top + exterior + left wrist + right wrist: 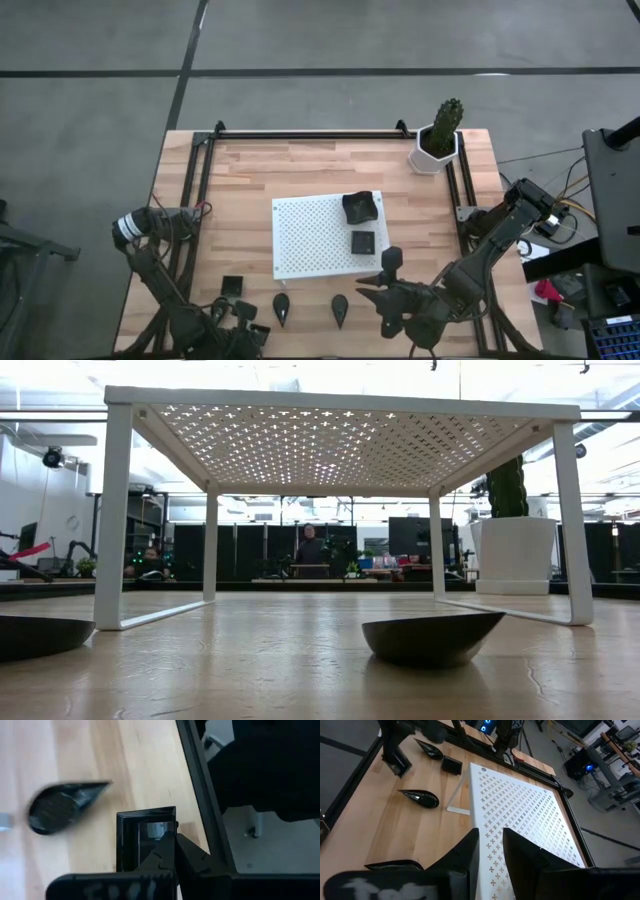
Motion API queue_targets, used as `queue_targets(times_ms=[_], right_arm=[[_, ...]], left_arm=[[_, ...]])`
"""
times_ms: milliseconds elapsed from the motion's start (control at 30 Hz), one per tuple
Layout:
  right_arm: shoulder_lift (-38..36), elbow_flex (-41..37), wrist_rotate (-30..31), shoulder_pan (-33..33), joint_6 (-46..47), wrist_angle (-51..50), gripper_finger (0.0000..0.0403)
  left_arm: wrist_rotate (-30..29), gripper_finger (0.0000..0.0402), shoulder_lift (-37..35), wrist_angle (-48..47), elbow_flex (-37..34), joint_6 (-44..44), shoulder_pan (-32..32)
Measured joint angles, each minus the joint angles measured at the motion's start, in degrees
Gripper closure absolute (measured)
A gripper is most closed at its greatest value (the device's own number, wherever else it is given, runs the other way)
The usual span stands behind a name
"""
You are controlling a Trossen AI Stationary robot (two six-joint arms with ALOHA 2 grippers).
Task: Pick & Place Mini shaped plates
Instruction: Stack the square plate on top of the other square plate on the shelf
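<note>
Your mini shaped plates are mostly split between two places: two sit on the white perforated board [315, 238], a wavy-rimmed one [360, 207] at its far right corner and a small square one [363, 242] just nearer, while four wait on the table [250, 170] along the near edge, a square plate [232, 285] at the left, a teardrop plate just nearer and two teardrop plates [281, 308] [340, 309] to its right. Those last two teardrops lie with their long axes running near to far, tips toward the near edge. The left gripper [238, 322] hovers low, just near and right of the square plate, and its wrist view shows another square plate's rim [145, 837] between the fingertips, which look pressed almost together and grip it. The right gripper [392, 270] hangs just off the board's near right corner, its fingers slightly parted and empty, pointed over the board. So the square plate belongs to the left arm, a short reach toward the far left. The right teardrop lies just left of the right arm, which is the nearer one for it. A potted cactus [440, 135] stands at the far right, well apart.
</note>
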Motion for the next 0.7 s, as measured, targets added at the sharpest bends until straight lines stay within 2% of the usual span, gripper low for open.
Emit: queue_targets(times_ms=[200,467,700], right_arm=[[0.0,-0.1,-1.1,0.0,0.0,0.1,0.0324],[1.6,-0.1,-4.5,0.2,-0.4,3.0,0.0317],[2.7,-0.1,-4.5,0.9,-0.2,3.3,0.0325]], left_arm=[[-3.6,0.0401,-0.1,-8.1,6.3,2.4,0.4],[-4.7,0.0401,-0.2,-7.1,13.3,12.7,1.4],[-4.4,0.0401,-0.2,-4.3,15.2,18.4,2.4]])
